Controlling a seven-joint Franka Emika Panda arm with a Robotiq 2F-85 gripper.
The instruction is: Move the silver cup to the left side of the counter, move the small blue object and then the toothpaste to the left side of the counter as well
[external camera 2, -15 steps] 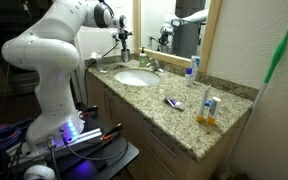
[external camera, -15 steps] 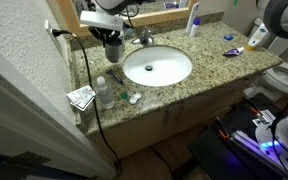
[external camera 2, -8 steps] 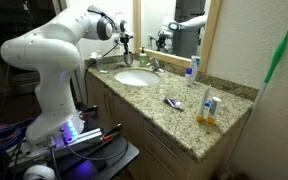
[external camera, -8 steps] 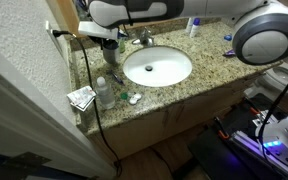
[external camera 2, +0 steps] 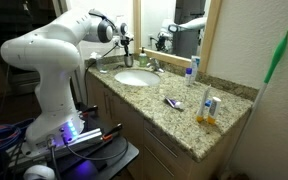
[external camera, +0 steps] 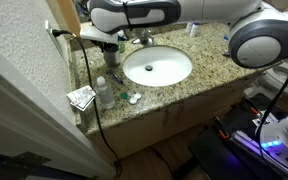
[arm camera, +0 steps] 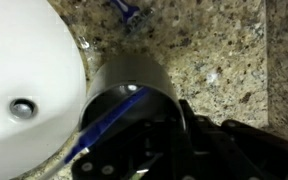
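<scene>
**A:** Wrist view first. Your claw (arm camera: 174,125) is together, pinched onto the rim wall of the silver cup (arm camera: 129,78). I'd say one finger is inside and one outside.

**B:** And the cup sits just beside the white sink (arm camera: 24,70), on the speckled desk (arm camera: 224,50). See the blue rod (arm camera: 102,128) leaning inside it?

**A:** Yes, loose cargo. The cup looks like stiff metal, probably light but smooth, so a rim pinch could let it swing or slip. Keep it upright and go gently so the rod stays in.

**B:** In an exterior view, the arm (external camera: 154,12) reaches across the basin, and the cup is under the claw at the end of the desk by the wall. Resting or hovering? It's resting.

**A:** In an exterior view again, the toothpaste (external camera 2: 171,102) lies flat on the stone. It's well apart from the cup, on the far side of the sink.

**B:** That one's soft and will squash under pressure. You'd want to take it across its width, toward the stiffer cap end. Come in low, since it lies so flat.
</scene>
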